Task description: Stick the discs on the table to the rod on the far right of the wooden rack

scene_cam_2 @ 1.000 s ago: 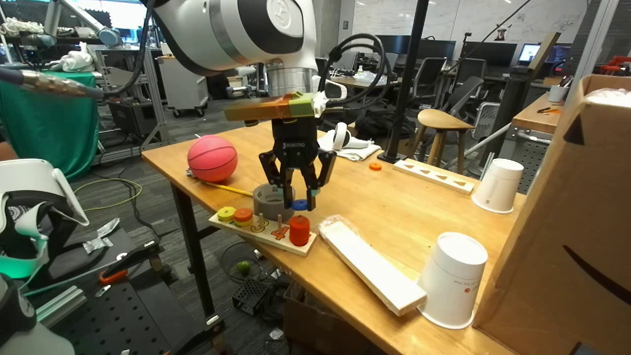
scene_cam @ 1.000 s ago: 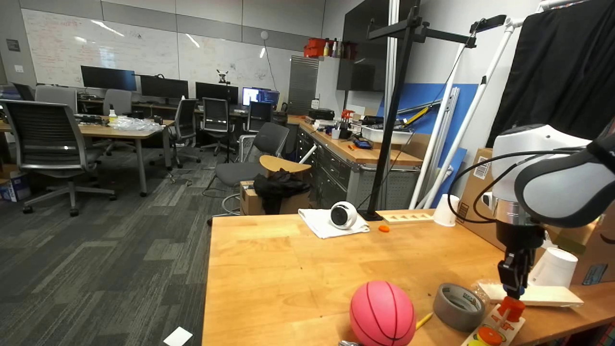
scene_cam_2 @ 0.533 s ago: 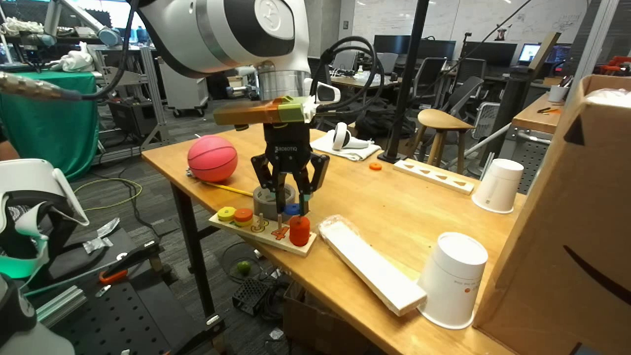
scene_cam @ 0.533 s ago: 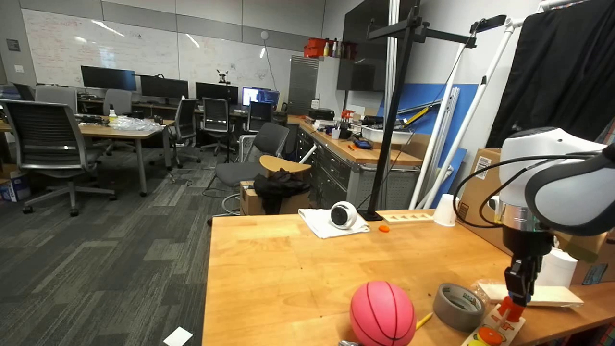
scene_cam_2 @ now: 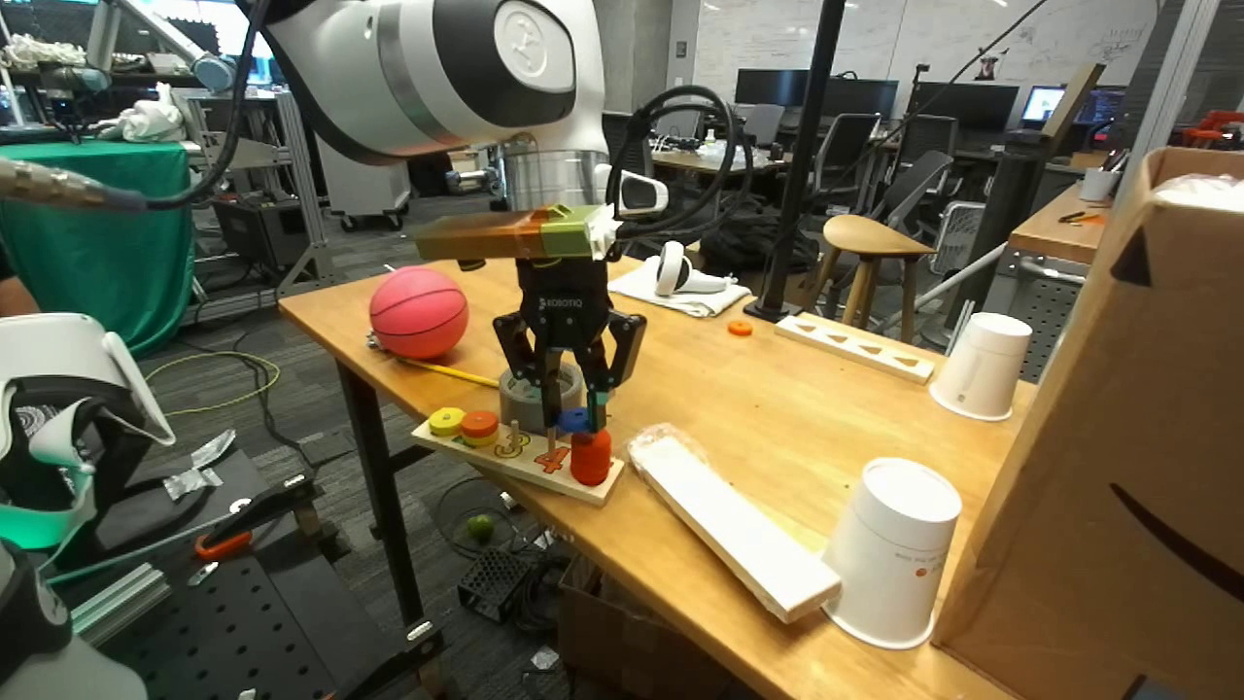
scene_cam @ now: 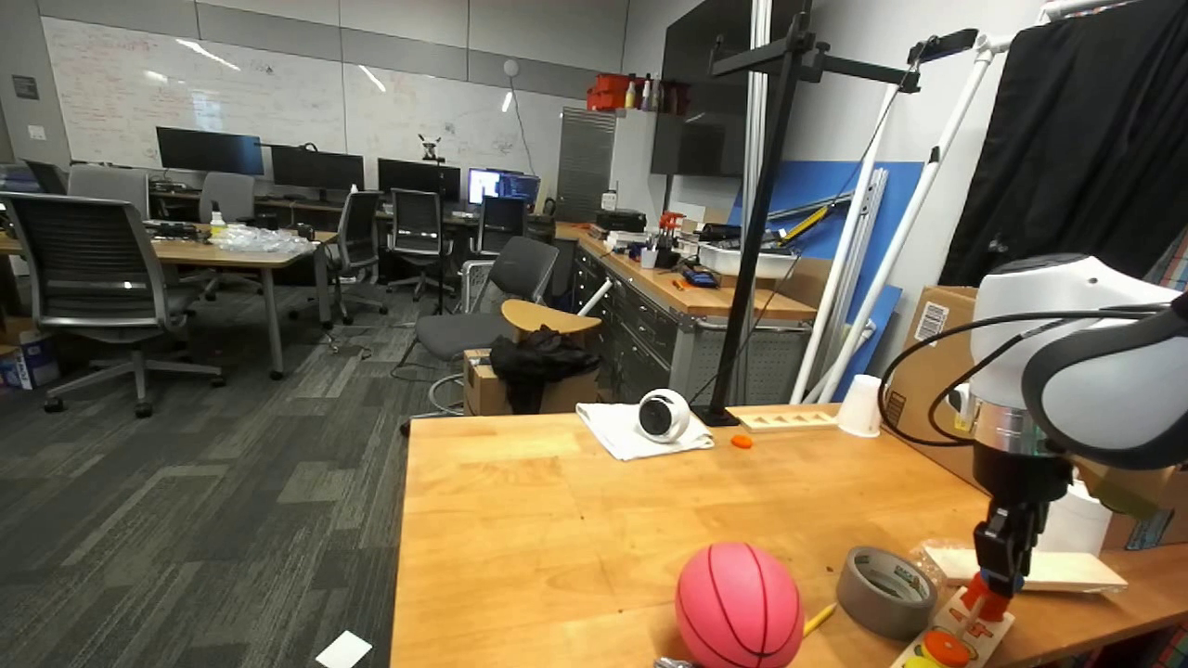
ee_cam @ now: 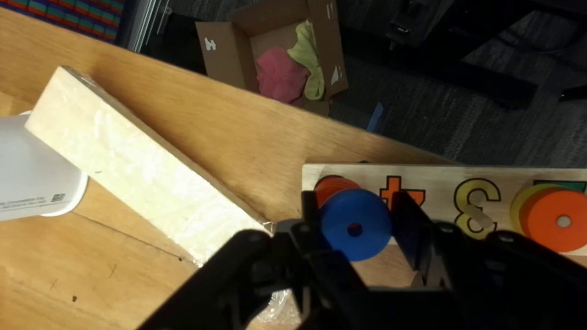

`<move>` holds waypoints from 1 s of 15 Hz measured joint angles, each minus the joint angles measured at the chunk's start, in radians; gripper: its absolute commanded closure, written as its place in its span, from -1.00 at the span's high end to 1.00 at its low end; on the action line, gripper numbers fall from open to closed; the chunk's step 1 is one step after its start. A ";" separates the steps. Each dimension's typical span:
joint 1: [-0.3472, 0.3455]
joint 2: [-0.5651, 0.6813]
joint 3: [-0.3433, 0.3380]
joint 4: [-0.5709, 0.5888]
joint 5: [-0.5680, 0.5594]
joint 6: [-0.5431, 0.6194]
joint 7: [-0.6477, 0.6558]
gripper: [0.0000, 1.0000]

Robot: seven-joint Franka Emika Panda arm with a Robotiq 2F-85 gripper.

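Your hand (scene_cam_2: 574,426) grips the blue disc (ee_cam: 356,211) by its rim, the red stack (scene_cam_2: 591,459) just below and to one side. Likely light, stiff, perhaps slick: pinch opposite edges, leaving the hole clear.

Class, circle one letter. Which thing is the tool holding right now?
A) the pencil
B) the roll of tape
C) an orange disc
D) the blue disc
D: the wrist view shows the blue disc gripped between the two sides of the tool, and blue shows at the tool's tip in both exterior views too.
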 measured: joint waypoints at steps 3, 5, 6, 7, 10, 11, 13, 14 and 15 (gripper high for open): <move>-0.007 0.000 0.000 0.001 -0.022 0.020 0.010 -0.50; -0.015 0.000 0.000 0.001 -0.038 0.022 0.021 -0.50; -0.019 0.000 0.000 0.001 -0.040 0.023 0.023 -0.50; -0.022 0.000 -0.001 0.001 -0.041 0.024 0.023 -0.50; -0.028 0.000 -0.005 -0.005 -0.026 0.041 0.023 -0.50; -0.028 0.000 -0.007 -0.009 -0.017 0.052 0.023 -0.50; -0.028 0.000 -0.008 -0.014 -0.007 0.074 0.023 -0.50; -0.028 0.000 -0.008 -0.017 0.000 0.082 0.023 -0.50; -0.028 -0.001 -0.009 -0.019 0.007 0.089 0.023 -0.50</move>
